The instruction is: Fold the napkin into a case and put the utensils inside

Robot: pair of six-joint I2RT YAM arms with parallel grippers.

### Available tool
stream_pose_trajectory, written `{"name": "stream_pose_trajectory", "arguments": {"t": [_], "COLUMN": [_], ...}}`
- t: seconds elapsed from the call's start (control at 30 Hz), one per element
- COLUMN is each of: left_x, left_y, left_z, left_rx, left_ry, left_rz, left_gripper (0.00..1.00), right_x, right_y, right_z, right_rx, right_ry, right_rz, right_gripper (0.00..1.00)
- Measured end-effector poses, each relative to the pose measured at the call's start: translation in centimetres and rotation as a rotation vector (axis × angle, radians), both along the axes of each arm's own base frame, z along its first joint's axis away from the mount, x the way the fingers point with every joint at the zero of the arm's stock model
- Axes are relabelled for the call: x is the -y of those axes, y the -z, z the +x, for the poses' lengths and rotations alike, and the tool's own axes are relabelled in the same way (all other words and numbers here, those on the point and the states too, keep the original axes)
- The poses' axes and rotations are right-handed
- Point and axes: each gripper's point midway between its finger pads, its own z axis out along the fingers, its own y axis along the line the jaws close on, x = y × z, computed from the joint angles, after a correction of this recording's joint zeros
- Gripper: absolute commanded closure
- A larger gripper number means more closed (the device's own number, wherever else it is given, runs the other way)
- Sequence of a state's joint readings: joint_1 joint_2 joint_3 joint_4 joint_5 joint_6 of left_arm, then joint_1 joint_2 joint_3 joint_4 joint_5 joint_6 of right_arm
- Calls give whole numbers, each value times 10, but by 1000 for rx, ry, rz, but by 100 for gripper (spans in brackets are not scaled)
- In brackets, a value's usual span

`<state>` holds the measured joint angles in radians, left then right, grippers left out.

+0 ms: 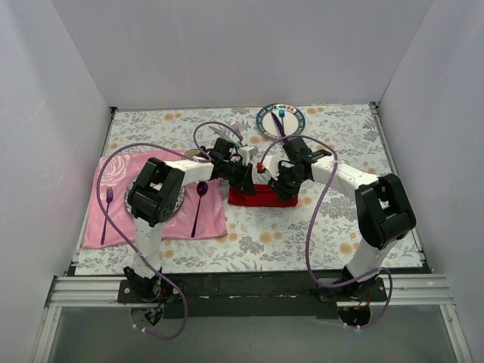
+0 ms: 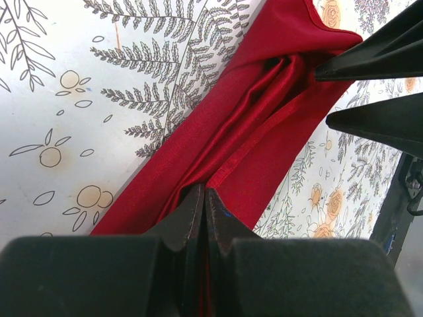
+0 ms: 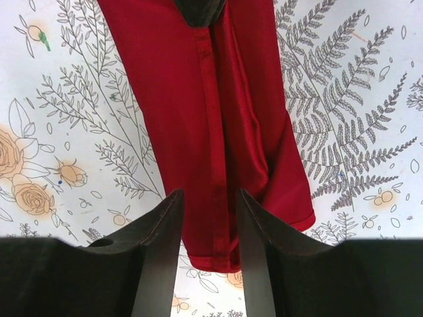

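The red napkin [image 1: 249, 198] lies folded into a long narrow strip on the floral tablecloth at the table's middle. My left gripper [image 2: 203, 193] is shut on one end of the napkin [image 2: 264, 132], with red cloth pinched between its jaws. At the other end my right gripper [image 3: 210, 195] is open. Its two fingers straddle the hemmed edge of the napkin [image 3: 172, 99] just above the cloth. The right gripper's fingers [image 2: 377, 122] also show in the left wrist view. The silver utensils [image 1: 237, 127] lie behind the left arm, partly hidden.
A pink mat [image 1: 162, 219] at the left carries a purple fork [image 1: 107, 215], a purple spoon [image 1: 199, 208] and a plate [image 1: 178, 203] under the left arm. A second plate [image 1: 296, 122] at the back holds a blue fork and a purple knife.
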<state>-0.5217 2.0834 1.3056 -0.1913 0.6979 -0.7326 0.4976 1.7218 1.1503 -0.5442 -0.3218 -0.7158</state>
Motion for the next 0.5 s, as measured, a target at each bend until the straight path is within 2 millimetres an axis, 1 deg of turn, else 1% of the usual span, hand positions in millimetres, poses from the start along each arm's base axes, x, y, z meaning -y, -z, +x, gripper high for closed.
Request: {"name": "stream_pose_trajectory", "arguments": {"t": [0.03, 0.1, 0.17, 0.2, 0.27, 0.3, 0.33, 0.37, 0.5], "left_x": [0, 0, 0, 0, 0, 0, 0, 0, 0], "left_y": [0, 0, 0, 0, 0, 0, 0, 0, 0], "left_z": [0, 0, 0, 0, 0, 0, 0, 0, 0], "left_rx": [1, 2, 2, 2, 2, 2, 2, 3, 5], "left_ry": [1, 3, 3, 3, 3, 3, 3, 3, 6], "left_rz": [0, -1, -1, -1, -1, -1, -1, -1, -1], "left_gripper": [100, 100, 100, 100, 100, 100, 100, 100, 100], "right_x": [1, 2, 2, 2, 2, 2, 2, 2, 1], "right_y": [1, 2, 5, 6, 9, 10, 10, 10, 6], "right_z": [0, 0, 1, 1, 2, 2, 2, 2, 4], "right_rx": [1, -3, -6, -9, -13, -14, -16, -19, -17], "right_ry": [0, -3, -10, -12, -15, -17, -17, -17, -14], "right_rz": [-6, -13, -20, -23, -30, -31, -33, -34, -32], "right_gripper": [59, 67, 68, 74, 83, 91, 96, 99, 99]}}
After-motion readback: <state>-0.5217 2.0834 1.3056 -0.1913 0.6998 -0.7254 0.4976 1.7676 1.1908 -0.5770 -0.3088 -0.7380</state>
